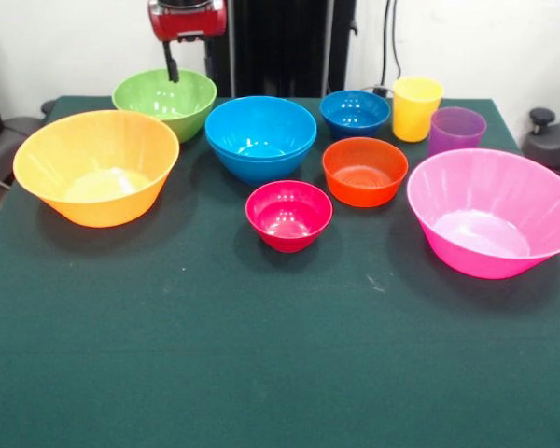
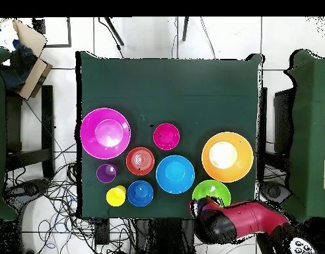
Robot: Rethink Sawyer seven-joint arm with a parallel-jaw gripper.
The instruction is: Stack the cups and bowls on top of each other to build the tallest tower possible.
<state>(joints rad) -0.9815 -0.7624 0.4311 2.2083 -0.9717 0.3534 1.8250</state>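
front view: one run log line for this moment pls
stage: start | tower: two light blue bowls | gripper: above green bowl, holding nothing | other bowls, cups: all apart on table

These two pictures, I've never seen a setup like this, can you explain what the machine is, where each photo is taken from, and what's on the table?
It's a robot arm with a gripper, red and black, hanging over the green bowl and holding nothing. One picture looks across the green table toward the robot; the other looks straight down, robot at the bottom. On the table, all separate but for one nested pair: large orange bowl and pink bowl, two nested light blue bowls, dark blue bowl, orange-red bowl, crimson bowl, plus a yellow cup and purple cup.
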